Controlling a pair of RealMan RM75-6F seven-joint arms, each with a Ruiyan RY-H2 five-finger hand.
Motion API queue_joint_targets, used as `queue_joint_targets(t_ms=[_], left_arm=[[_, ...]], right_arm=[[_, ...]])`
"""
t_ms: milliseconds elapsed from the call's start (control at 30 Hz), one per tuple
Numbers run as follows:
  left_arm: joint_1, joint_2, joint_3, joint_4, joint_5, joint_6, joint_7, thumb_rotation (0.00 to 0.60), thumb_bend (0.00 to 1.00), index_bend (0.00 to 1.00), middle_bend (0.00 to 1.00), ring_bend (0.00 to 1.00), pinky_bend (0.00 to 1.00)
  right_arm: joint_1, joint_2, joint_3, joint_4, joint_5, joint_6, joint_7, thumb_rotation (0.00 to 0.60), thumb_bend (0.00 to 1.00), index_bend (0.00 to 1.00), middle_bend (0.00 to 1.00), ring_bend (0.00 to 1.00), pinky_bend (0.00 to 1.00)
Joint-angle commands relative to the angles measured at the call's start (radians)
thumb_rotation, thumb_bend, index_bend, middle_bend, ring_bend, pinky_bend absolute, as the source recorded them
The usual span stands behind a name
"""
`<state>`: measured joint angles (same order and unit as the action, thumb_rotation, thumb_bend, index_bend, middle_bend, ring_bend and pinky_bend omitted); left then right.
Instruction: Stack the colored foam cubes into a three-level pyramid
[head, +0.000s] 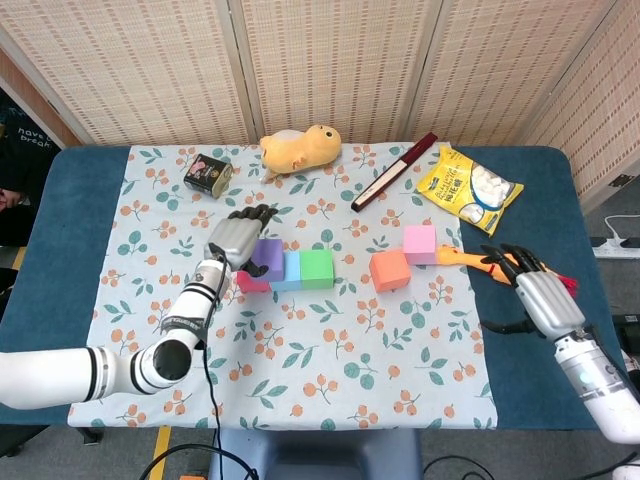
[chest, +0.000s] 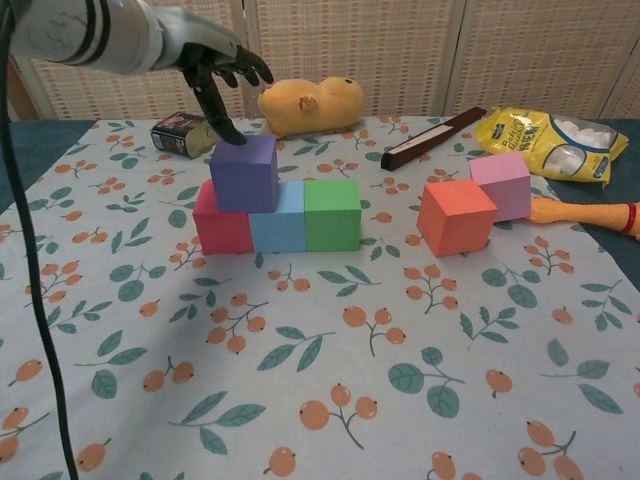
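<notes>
- On the middle of the floral cloth (chest: 330, 400) sits a row of three foam cubes touching side to side: the red cube (chest: 220, 228), the light blue cube (chest: 278, 222) and the green cube (chest: 333, 213).
- The purple cube (chest: 245, 173) rests on top of that row, straddling the seam between the red and light blue ones, upright and square to them.
- Just above and behind the purple cube hangs the left hand (chest: 215, 62), holding nothing, its fingers spread apart and pointing down; from the chest view one dark fingertip comes close to the cube's top back edge, though I cannot tell whether it touches.
- To the right, well apart from the row, the orange cube (chest: 456, 216) stands on the cloth with the pink cube (chest: 501, 184) just behind it, corner to corner.
- The right hand (head: 535, 290) hangs off the cloth above the blue table (head: 60, 230) near its right edge, empty, fingers loosely fanned out, beside an orange rubber chicken toy (chest: 585, 212).
- Along the far side lie a small dark tin (chest: 184, 134), a yellow plush animal (chest: 310, 104), a dark red flat stick-like case (chest: 433, 138) and a yellow bag of white sweets (chest: 555, 130).
</notes>
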<state>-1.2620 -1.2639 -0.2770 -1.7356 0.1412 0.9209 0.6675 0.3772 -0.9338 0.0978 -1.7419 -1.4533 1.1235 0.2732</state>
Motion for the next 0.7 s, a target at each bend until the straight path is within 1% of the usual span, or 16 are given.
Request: queue_joint_targets(t_ms=[33, 67, 133, 233, 367, 467, 567, 700], left_arm=[[0.150, 0.069, 0.006, -0.062, 0.241, 0.108, -0.156, 0.600, 0.26, 0.01, 0.00, 0.00, 0.10], [0.187, 0.079, 0.018, -0.070, 0.293, 0.132, -0.190, 0.600, 0.26, 0.03, 0.00, 0.00, 0.10], [0.249, 0.106, 0.042, -0.083, 0.364, 0.152, -0.245, 0.600, 0.26, 0.05, 0.00, 0.00, 0.10], [0.321, 0.142, 0.071, -0.091, 0.435, 0.163, -0.309, 0.600, 0.26, 0.07, 0.00, 0.00, 0.10], [0.420, 0.181, 0.125, -0.095, 0.557, 0.181, -0.381, 0.600, 0.26, 0.09, 0.00, 0.00, 0.11], [0.478, 0.189, 0.165, -0.085, 0.638, 0.189, -0.417, 0.600, 0.26, 0.10, 0.00, 0.00, 0.11], [0.534, 0.179, 0.197, -0.064, 0.713, 0.211, -0.456, 0.600, 0.26, 0.10, 0.00, 0.00, 0.11], [0.593, 0.171, 0.219, -0.044, 0.780, 0.223, -0.516, 0.600, 0.26, 0.11, 0.00, 0.00, 0.11]], right_arm=[[0.041, -0.022, 0.010, 0.031, -0.008, -0.049, 0.023, 0.600, 0.03, 0.00, 0.20, 0.00, 0.00], [0.061, -0.034, 0.012, 0.044, -0.008, -0.078, 0.026, 0.600, 0.03, 0.00, 0.20, 0.00, 0.00], [0.099, -0.060, 0.015, 0.068, -0.012, -0.129, 0.024, 0.600, 0.03, 0.00, 0.20, 0.00, 0.00], [0.144, -0.104, 0.019, 0.099, -0.016, -0.181, 0.003, 0.600, 0.03, 0.00, 0.20, 0.00, 0.00], [0.202, -0.185, 0.029, 0.162, 0.005, -0.241, -0.060, 0.600, 0.03, 0.00, 0.19, 0.00, 0.00], [0.240, -0.251, 0.040, 0.217, 0.046, -0.286, -0.109, 0.600, 0.00, 0.00, 0.18, 0.00, 0.00], [0.274, -0.315, 0.052, 0.279, 0.077, -0.312, -0.153, 0.600, 0.00, 0.00, 0.15, 0.00, 0.00], [0.313, -0.389, 0.064, 0.362, 0.099, -0.332, -0.194, 0.600, 0.00, 0.00, 0.14, 0.00, 0.00]])
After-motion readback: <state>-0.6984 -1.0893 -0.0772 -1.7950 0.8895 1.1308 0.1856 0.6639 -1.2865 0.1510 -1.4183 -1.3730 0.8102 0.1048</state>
